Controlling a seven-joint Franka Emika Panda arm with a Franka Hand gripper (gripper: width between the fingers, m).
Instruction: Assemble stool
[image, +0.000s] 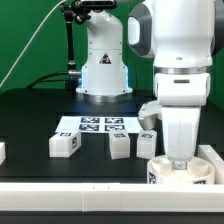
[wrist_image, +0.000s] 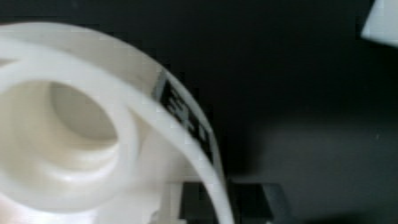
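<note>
Tool: clenched on the rim of the seat.
Seat: round, white, at the exterior view's right.
Legs: three, lying loose near the marker board.

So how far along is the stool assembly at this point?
Early. Done: nothing looks joined yet. In hand: the gripper is shut, apparently on the rim of the seat. Left: fitting the legs, which lie loose by the marker board.
</note>
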